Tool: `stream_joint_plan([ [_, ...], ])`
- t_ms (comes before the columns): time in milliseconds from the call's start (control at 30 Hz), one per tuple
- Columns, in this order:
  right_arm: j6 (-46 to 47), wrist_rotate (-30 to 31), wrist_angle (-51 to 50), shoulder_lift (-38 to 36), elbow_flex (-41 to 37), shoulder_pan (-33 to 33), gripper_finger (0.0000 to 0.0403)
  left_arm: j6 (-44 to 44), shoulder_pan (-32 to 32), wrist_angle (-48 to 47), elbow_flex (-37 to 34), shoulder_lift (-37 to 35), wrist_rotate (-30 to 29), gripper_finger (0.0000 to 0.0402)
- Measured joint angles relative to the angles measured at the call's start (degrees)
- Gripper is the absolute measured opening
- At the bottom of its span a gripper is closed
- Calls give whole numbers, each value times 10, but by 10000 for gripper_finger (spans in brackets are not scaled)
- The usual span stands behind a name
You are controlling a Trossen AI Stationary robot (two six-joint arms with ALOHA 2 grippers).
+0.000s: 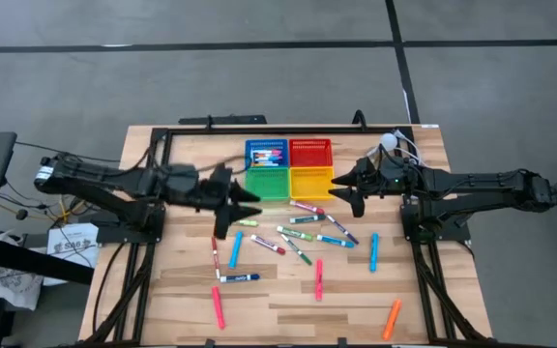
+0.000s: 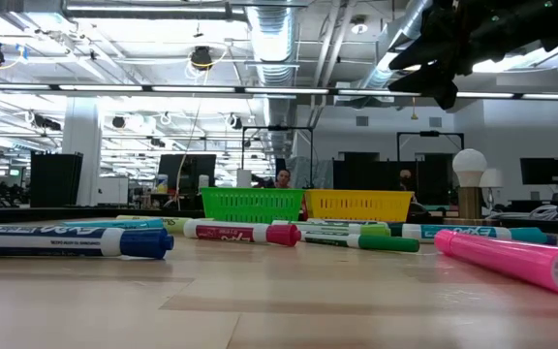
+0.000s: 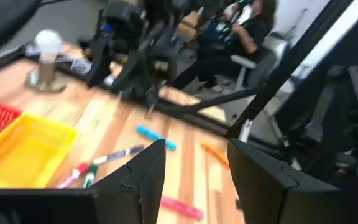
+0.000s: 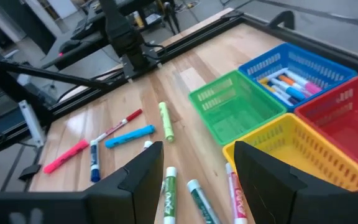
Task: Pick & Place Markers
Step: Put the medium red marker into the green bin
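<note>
Several markers (image 1: 303, 232) in pink, blue, green, red and orange lie flat on the wooden table, and a few more lie in the blue basket (image 4: 288, 84). My left gripper (image 1: 253, 204) hangs open above the table, just near of the green basket (image 1: 269, 182). Nothing shows between its fingers in the left wrist view (image 3: 194, 180). My right gripper (image 1: 338, 193) hovers open beside the yellow basket (image 1: 310, 181), above the scattered markers. It is also empty in its own view (image 4: 197, 180).
Four mesh baskets stand together at the far middle, the red one (image 1: 310, 152) next to the blue. A lamp-like white ball (image 1: 391, 142) stands at the far right. Single markers lie toward the near edge: pink (image 1: 218, 307), orange (image 1: 392, 319). A person sits beyond the table (image 3: 247, 31).
</note>
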Motion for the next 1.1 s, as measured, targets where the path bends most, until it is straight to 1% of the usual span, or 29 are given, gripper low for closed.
stream_joint_plan([
  [133,-5,-19,0,0,0,0,186,-37,-75,-7,0,13,-109,171],
  [233,-10,-27,0,0,0,0,186,-63,-127,-9,0,31,-178,171],
  [333,-10,-29,0,0,0,0,186,-97,-167,-13,0,53,-228,172],
  [400,-10,-29,0,0,0,0,186,-118,-185,-16,0,69,-241,172],
  [500,-10,-29,0,0,0,0,186,-156,-200,-23,0,91,-243,172],
  [600,-10,-29,0,0,0,0,186,-248,-204,-82,0,108,-243,172],
  [667,-10,-29,0,0,0,0,186,-338,-204,-158,0,118,-243,172],
  [767,-10,-29,0,0,0,0,186,-507,-207,-289,0,124,-231,172],
  [867,-10,-27,0,0,0,0,186,-682,-207,-397,0,125,-190,172],
  [933,-10,-27,0,0,0,0,186,-777,-206,-449,0,125,-153,172],
  [1000,-10,-27,0,0,0,0,186,-832,-206,-481,0,125,-120,172],
  [1100,-10,-27,0,0,0,0,186,-848,-206,-493,0,125,-110,172],
])
